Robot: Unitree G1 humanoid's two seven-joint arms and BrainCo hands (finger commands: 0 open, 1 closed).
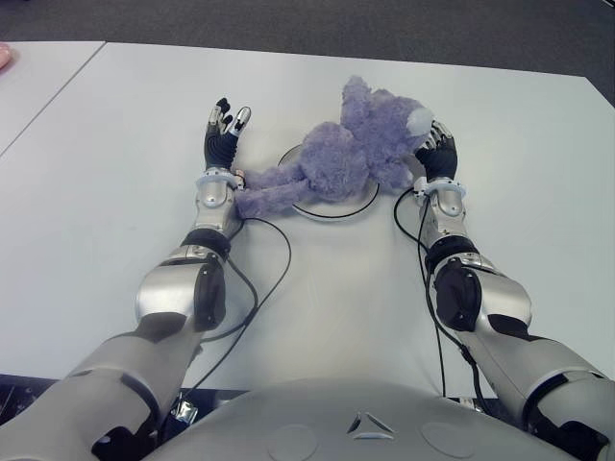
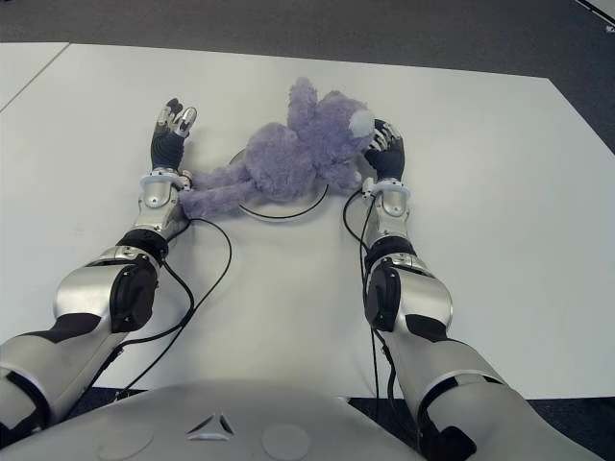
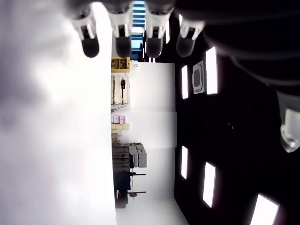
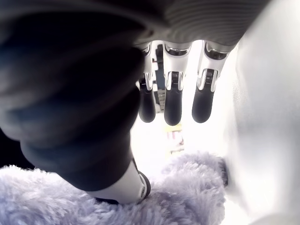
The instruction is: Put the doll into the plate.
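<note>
The white table (image 1: 115,173) fills most of both eye views, with a dark floor (image 1: 384,29) beyond its far edge. A second white table (image 1: 29,86) butts against it on the robot's left, a thin seam between them.

The purple plush doll (image 1: 341,154) lies sprawled across the middle of the table. Its body covers most of a round white plate (image 1: 360,202) with a dark rim; only the near arc of the rim and a small far-left bit show from under the fur. The head, with a pale muzzle, points to the robot's right and away, and one long limb trails off the plate toward the left wrist, its tip touching or just beside the silver cuff there.

The right hand (image 1: 437,149) is at the doll's head on the right side of the plate. In the right wrist view its thumb presses down into the fur while three fingers (image 4: 172,105) reach straight out above the plush, not curled around it, so the hand touches the doll but has no closed grasp on it.

The left hand (image 1: 224,130) shows left of the plate, just beyond the doll's trailing limb, palm toward the doll and fingers extended upward. The left wrist view shows its fingertips (image 3: 123,44) straight and spread, holding nothing.

Thin black cables (image 1: 274,279) run from both forearms back across the table toward the robot's body.
</note>
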